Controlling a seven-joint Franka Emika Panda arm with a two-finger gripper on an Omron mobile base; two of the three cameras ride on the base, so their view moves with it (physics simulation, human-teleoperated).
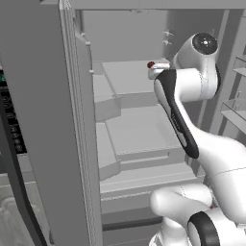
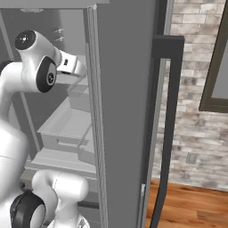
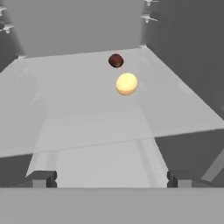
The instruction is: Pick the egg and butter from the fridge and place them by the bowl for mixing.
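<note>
The egg (image 3: 126, 83), a small yellow-orange ball, rests on a pale grey shelf (image 3: 78, 109) inside the open fridge (image 1: 134, 79). Just behind it lies a smaller dark red-brown ball (image 3: 115, 60), which the left base view also catches (image 1: 151, 64). My gripper (image 3: 110, 179) is open and holds nothing; its dark fingertips (image 3: 41, 178) stand wide apart at the shelf's front edge, some way short of the egg. The arm's hand (image 2: 69, 64) reaches into the fridge at upper-shelf height. The butter and the bowl are out of view.
The open fridge doors (image 1: 43, 120) (image 2: 124, 111) flank the arm on both sides, the right one with a dark handle (image 2: 171, 124). Lower shelves and drawers (image 1: 139, 132) lie beneath the hand. A black oven (image 1: 7, 120) is at far left, a brick wall (image 2: 196, 111) at right.
</note>
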